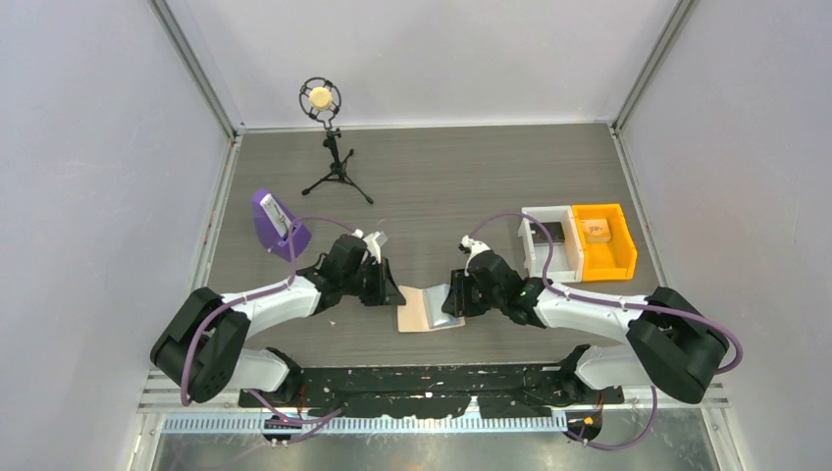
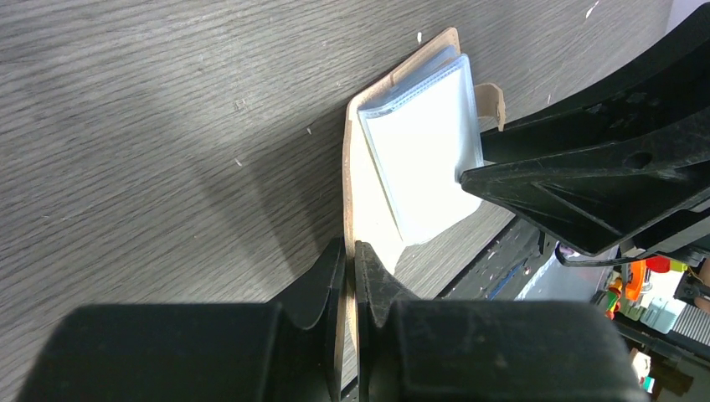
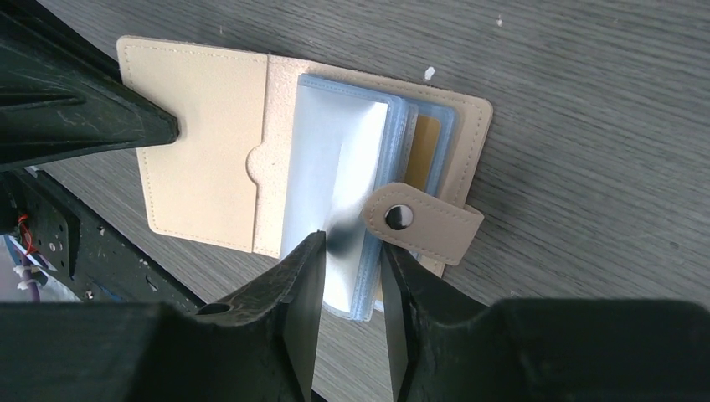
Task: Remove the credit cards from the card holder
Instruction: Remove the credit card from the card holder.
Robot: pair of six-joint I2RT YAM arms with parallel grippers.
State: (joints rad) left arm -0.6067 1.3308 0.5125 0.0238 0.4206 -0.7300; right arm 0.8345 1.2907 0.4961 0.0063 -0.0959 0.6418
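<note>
Your holder lies open near 6 o'clock on the tabletop, between the two arms, with its fold running 12 to 6 in the right wrist view. Your left tool is together, clamped on the edge of the left cover, with that arm stretched low toward centre. Your right tool has its jaws apart, astride the near edge of the clear sleeves, and I see no firm clamp on them. The one card you can see, orange-yellow, sits in a sleeve at about 1 o'clock from that tool, long axis 12 to 6, just beyond the snap tab. The right arm is the nearer one, reaching in low from 3 o'clock with its wrist tipped down. I judge you'll need to shift toward 1 o'clock, clear of the tab, to reach the card's edge.
</note>
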